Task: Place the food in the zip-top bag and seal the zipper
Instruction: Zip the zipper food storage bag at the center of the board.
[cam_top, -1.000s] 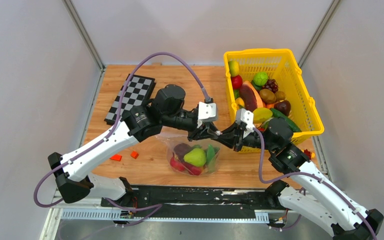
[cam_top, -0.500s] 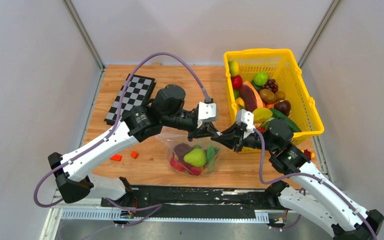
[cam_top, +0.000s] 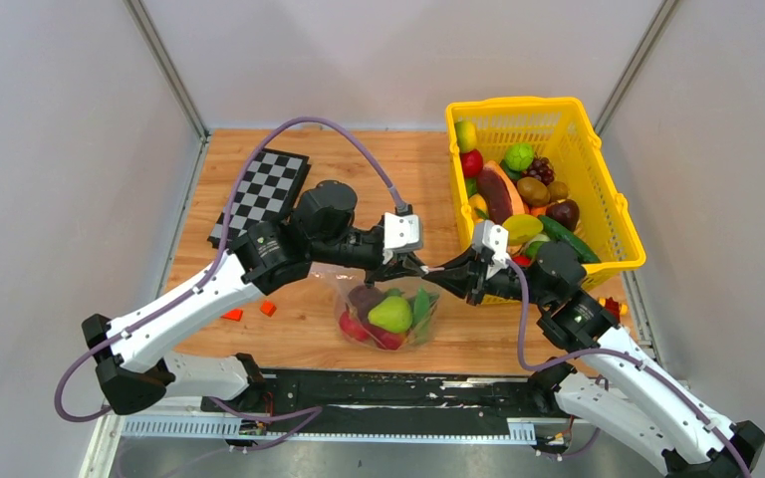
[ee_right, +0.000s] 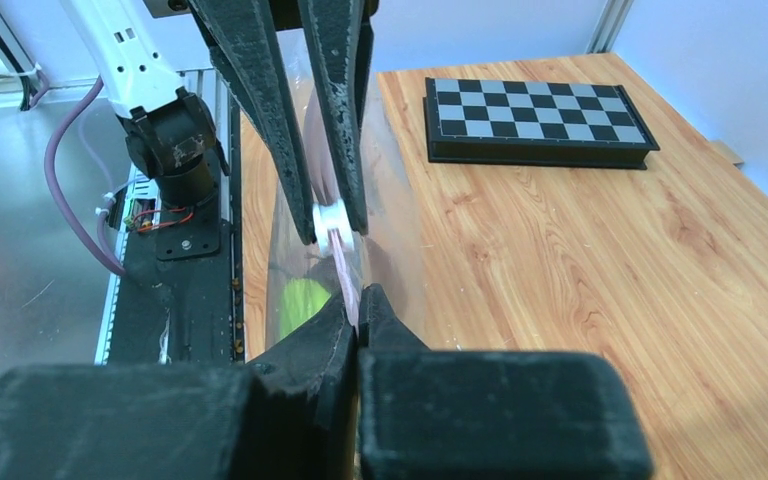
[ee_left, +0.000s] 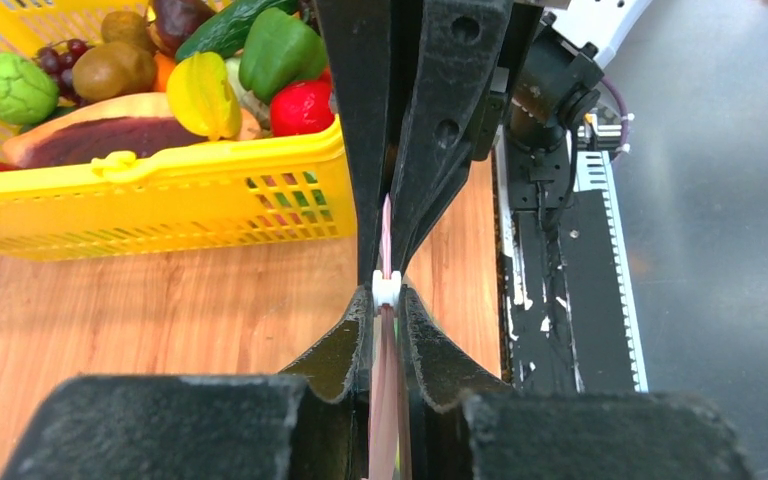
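With the food [cam_top: 388, 314] inside the zip-top bag [cam_top: 351, 295] on the desk [cam_top: 304, 344] just beside the yellow basket [cam_top: 618, 224], sealing is in hand: left end effector [cam_top: 411, 267] and right end effector [cam_top: 434, 271] both pinch the zipper [ee_left: 386, 225], so one must probably slide along it next.

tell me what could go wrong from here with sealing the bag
1. The left end effector pinches only the small white plastic slider; it may slip off, leaving the mouth part open.
2. The right end effector grips just the thin pinkish zipper strip; the clear crinkly plastic bag, loaded with glossy toy fruit, could tug it free.
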`<state>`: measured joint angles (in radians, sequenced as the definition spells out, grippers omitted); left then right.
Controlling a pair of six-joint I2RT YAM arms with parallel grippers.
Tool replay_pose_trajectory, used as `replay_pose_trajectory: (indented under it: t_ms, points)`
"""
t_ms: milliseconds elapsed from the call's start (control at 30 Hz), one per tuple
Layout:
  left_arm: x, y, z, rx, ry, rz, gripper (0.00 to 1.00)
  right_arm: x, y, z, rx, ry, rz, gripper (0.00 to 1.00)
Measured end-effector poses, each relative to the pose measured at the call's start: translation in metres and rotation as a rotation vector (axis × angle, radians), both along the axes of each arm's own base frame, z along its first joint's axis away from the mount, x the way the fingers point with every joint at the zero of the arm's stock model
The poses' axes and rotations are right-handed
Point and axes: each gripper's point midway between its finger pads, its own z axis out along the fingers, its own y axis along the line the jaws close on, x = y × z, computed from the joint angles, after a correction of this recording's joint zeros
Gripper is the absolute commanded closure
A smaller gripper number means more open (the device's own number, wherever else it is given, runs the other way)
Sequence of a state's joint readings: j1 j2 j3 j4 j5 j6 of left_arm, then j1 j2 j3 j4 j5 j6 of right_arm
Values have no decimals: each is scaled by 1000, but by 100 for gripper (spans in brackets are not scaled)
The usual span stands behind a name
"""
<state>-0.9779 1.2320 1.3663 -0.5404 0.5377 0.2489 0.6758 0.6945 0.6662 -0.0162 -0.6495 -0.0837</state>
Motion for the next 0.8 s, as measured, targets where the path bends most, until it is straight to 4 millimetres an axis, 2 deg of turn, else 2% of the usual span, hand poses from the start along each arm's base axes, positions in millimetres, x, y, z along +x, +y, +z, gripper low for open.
replay_pose_trajectory:
  t_ms: [200, 600, 667, 800]
  points:
    - [3, 12, 1, 7, -26, 55, 96, 2, -1, 3, 13, -12, -13, 100]
    - [10, 42, -12, 35, -67, 183, 100, 3, -1, 0, 13, 6, -20, 99]
    - [8, 42, -10, 20, -59, 185, 100, 2, 0, -1, 13, 13, -17, 93]
    - [6, 33, -9, -2, -19, 165, 100, 2, 3, -2, -9, 36, 1, 66]
